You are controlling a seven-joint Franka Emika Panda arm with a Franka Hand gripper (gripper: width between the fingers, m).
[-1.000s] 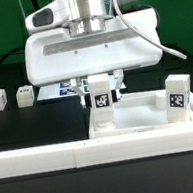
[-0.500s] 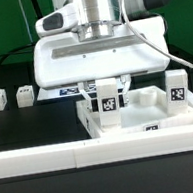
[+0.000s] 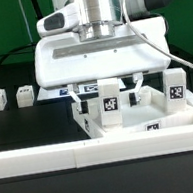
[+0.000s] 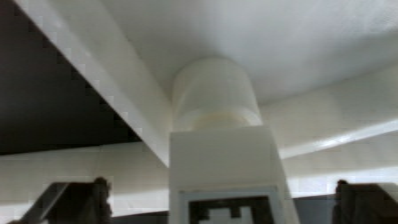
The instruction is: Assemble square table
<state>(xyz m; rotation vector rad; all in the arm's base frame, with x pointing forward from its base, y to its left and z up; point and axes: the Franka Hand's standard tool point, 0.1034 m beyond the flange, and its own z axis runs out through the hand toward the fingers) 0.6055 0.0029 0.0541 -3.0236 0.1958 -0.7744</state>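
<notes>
I see the white rimmed tabletop towards the exterior view's right. One tagged leg stands upright on it and a second leg at its right end. The wrist view shows gaps between leg and both dark fingers. The gripper points down at a slant, spread wide, holding nothing.

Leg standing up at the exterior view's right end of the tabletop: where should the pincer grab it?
Probably the upper half of that leg, coming straight down from above. It stands upright with its top free, its flat sides look good for squeezing, and its foot is low down at the tabletop.
</notes>
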